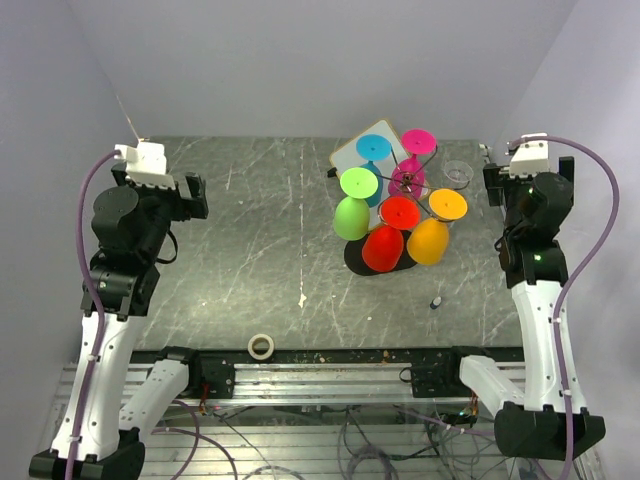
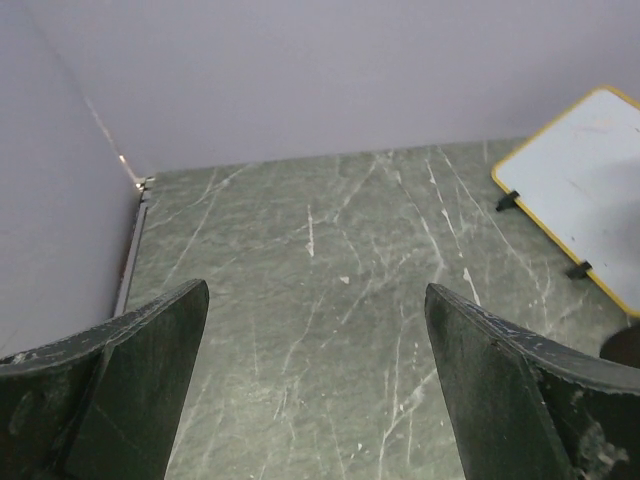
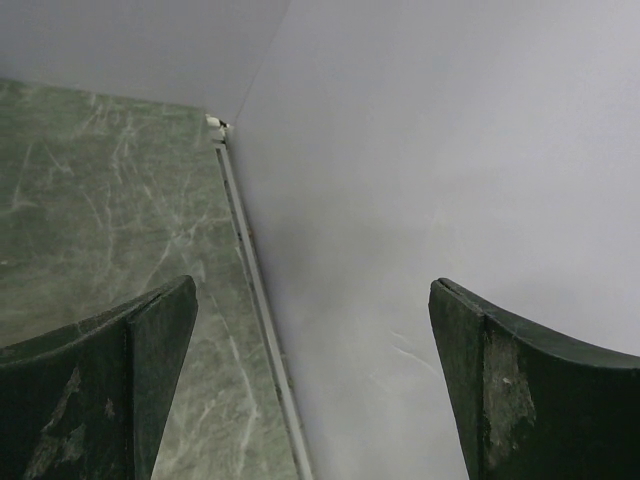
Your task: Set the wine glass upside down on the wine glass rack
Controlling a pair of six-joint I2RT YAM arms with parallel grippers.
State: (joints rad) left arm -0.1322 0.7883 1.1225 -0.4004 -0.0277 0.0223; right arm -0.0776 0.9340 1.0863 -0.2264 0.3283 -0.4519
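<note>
The wine glass rack point(image 1: 352, 256) stands right of the table's centre, a dark wire stand on a black base. Coloured glasses hang on it upside down: green point(image 1: 351, 215), red point(image 1: 383, 247), orange point(image 1: 429, 240), plus blue and magenta ones at the back. A clear wine glass point(image 1: 458, 172) hangs upside down on the right side of the rack. My left gripper point(image 1: 196, 195) point(image 2: 315, 290) is open and empty, far left of the rack. My right gripper point(image 1: 496, 184) point(image 3: 312, 285) is open and empty, right of the clear glass, facing the right wall.
A white board with a yellow rim point(image 1: 360, 148) point(image 2: 585, 180) lies behind the rack. A roll of tape point(image 1: 262, 346) sits at the near edge. A small dark object point(image 1: 436, 301) lies near the right arm. Walls close off the left, back and right sides.
</note>
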